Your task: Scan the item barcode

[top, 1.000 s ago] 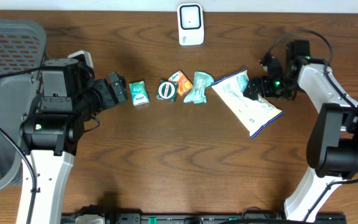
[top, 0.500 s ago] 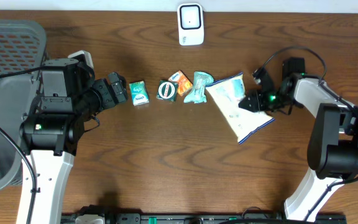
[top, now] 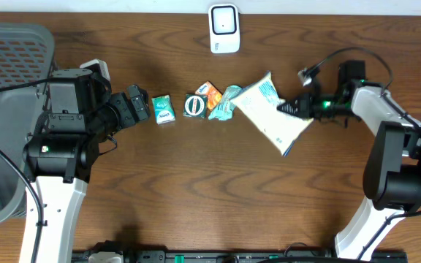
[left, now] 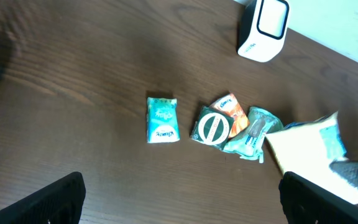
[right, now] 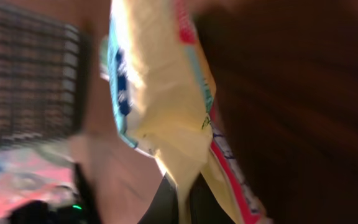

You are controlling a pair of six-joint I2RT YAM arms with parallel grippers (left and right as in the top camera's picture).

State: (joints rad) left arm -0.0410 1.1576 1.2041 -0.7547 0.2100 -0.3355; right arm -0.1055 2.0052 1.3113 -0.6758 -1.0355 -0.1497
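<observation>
- Now the right gripper (top: 294, 109) is clamped on the right edge of the white snack bag (top: 267, 111). A second ago its fingers stood apart beside that edge.
- The bag has shifted left and turned since then. It lay right of the teal wrapper (top: 225, 106), and now its left corner overlaps that wrapper.
- Whether the bag is clear of the table (top: 196, 190) I cannot tell.
- The right wrist view is blurred, but the bag's (right: 160, 106) edge runs into the closed fingers at the frame's bottom.
- The left gripper (top: 139, 104) has not moved. Its fingers are wide apart and hold nothing, near the green packet (top: 164, 109).
- The scanner (top: 224, 29) stands at the table's far edge, apart from the bag.
</observation>
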